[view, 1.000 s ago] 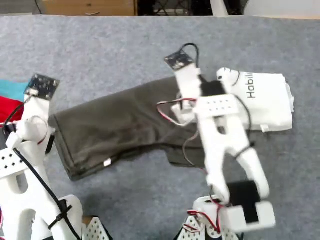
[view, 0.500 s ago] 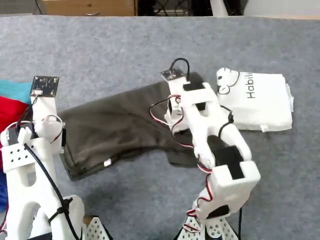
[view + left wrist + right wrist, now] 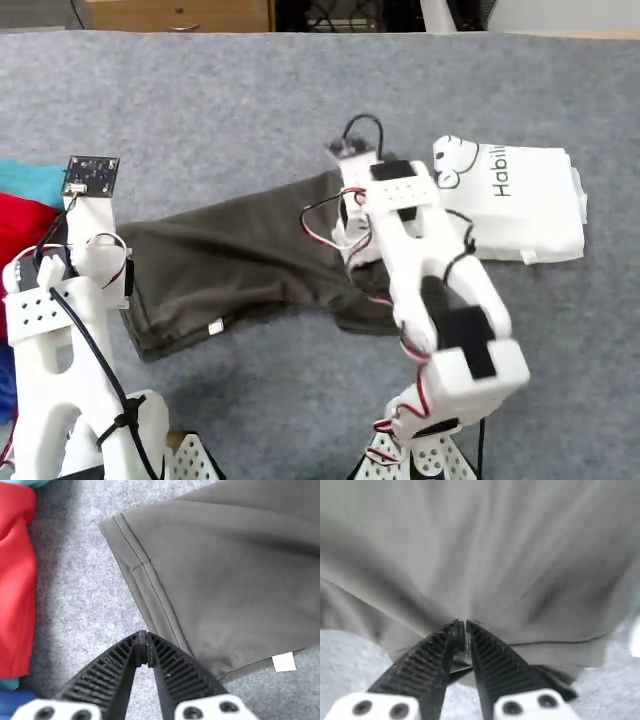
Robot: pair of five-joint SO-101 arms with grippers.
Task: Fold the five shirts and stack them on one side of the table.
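— Where does our olive shirt (image 3: 240, 255) lie?
— Across the middle of the table (image 3: 200, 100), with the folded white shirt (image 3: 520, 205) just beside it. Our right gripper (image 3: 465, 630) is closed, pinching its cloth; our left gripper (image 3: 146, 647) is closed on nothing, at its hem.

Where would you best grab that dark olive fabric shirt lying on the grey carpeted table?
On the dark olive fabric shirt, probably the stitched hem near its corner, coming in low from the red cloth side. That edge lies flat and doubled, with bare grey carpeted table beside it for a finger to slide under.
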